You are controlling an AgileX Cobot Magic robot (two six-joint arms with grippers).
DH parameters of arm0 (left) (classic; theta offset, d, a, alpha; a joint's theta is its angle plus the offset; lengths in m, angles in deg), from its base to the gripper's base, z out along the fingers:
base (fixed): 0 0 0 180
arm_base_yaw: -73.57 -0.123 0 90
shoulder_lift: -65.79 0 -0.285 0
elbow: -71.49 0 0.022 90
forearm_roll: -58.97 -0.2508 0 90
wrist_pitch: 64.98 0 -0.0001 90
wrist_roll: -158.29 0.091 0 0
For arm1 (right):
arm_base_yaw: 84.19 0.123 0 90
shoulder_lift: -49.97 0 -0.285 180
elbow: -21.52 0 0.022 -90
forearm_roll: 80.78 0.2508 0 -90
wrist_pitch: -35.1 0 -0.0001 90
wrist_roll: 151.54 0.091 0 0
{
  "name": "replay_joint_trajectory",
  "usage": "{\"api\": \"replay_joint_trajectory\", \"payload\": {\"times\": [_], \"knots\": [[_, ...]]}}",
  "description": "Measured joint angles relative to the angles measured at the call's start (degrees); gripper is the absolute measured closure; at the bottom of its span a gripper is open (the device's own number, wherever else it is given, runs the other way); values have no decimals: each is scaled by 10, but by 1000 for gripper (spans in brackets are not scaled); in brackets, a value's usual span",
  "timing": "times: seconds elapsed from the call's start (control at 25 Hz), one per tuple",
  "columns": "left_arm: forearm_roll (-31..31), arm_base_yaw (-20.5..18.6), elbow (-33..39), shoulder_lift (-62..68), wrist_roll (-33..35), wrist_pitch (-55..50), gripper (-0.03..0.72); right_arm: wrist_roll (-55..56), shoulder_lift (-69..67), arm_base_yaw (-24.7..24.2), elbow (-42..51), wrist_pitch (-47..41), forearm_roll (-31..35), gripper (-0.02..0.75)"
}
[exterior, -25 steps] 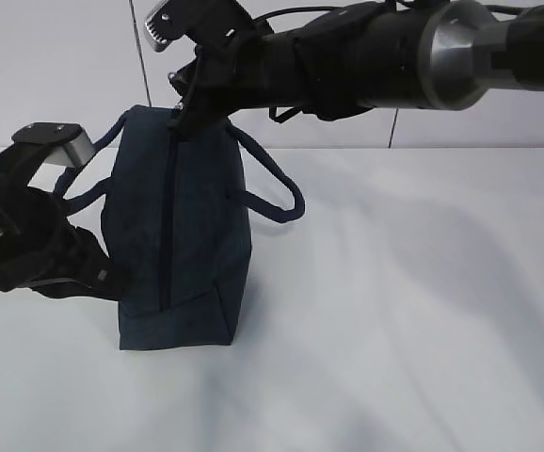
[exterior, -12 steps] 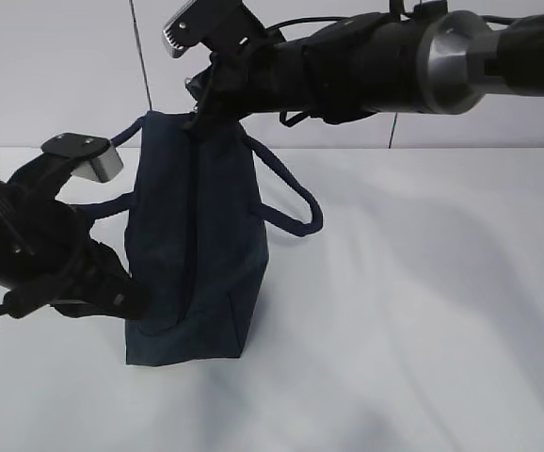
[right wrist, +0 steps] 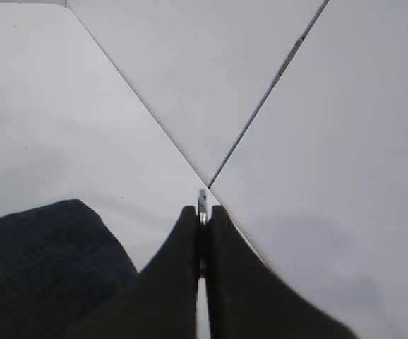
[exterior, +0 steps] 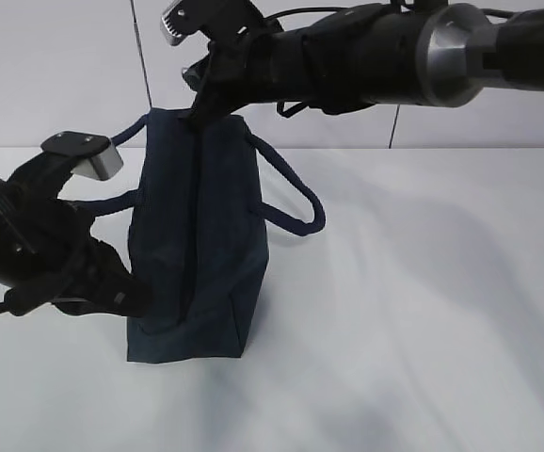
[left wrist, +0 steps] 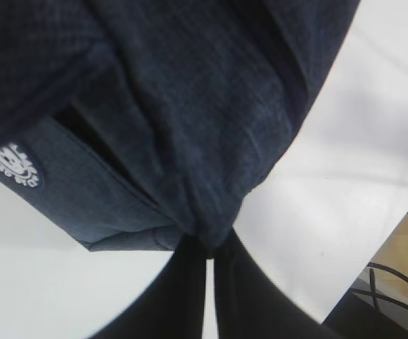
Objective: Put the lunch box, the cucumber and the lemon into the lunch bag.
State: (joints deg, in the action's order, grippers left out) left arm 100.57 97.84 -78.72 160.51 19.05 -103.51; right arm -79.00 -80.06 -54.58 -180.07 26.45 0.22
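The dark navy lunch bag (exterior: 201,235) stands on end on the white table, its zipper running down the side that faces the exterior view. My left gripper (exterior: 129,294) is shut on a pinch of fabric at the bag's lower left corner; the left wrist view shows the cloth (left wrist: 190,106) bunched between its fingertips (left wrist: 210,246). My right gripper (exterior: 197,113) is at the bag's top end, shut on the silver ring pull (right wrist: 202,201), whose metal edge pokes out between the closed fingers (right wrist: 202,215). The lunch box, the cucumber and the lemon are out of view.
One looped handle (exterior: 291,198) hangs out to the bag's right, the other (exterior: 103,202) to its left behind my left gripper. A pale wall with a dark seam (exterior: 143,56) stands behind. The table's edge, with floor and cables (left wrist: 402,275) beyond, shows in the left wrist view.
Both grippers and the bag have shifted a little to the right, and the bag stands straighter. Over the last half second almost nothing moved.
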Motion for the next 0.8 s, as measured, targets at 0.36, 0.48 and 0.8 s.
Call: {"api": "replay_joint_trajectory", "payload": {"times": [0.36, 0.48, 0.8], "knots": [[4, 0, 0, 0, 0, 3, 696, 0, -11, -11, -4, -2, 34, 751], [4, 0, 0, 0, 0, 3, 696, 0, -15, -11, -4, -2, 52, 751], [4, 0, 0, 0, 0, 4, 696, 0, -16, -11, -4, -3, 123, 751]]}}
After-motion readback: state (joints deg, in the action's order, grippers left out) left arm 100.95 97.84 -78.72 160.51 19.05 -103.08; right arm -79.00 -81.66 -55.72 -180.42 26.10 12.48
